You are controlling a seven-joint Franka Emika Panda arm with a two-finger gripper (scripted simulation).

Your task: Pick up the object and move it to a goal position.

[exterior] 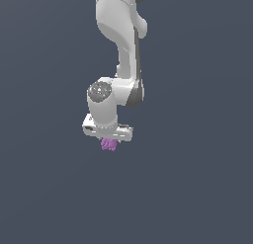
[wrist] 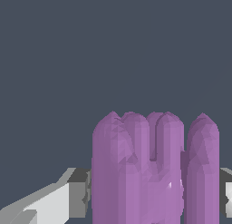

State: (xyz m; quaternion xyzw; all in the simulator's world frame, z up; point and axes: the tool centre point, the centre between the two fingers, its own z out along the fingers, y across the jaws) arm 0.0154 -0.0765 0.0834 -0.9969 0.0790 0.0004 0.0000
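Pale purple, lobed object [wrist: 152, 173] sits betw. the fingers of my gripper [exterior: 109, 141] — claw clamped on it. No table edge or corner visible to place it by. Prob. light & rigid; rounded ridges could slip — best hold is across the mid-body, pads seated in the grooves.

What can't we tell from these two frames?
- Exterior view: the claw fingertips are hidden behind the hand body, and the purple object is too small to show whether it is gripped.
- Wrist view: the purple object fills the space between the fingers and is cut off by the frame's edge, so its base and the contact points are unseen.
- Neither view shows a goal marker or any supporting surface.
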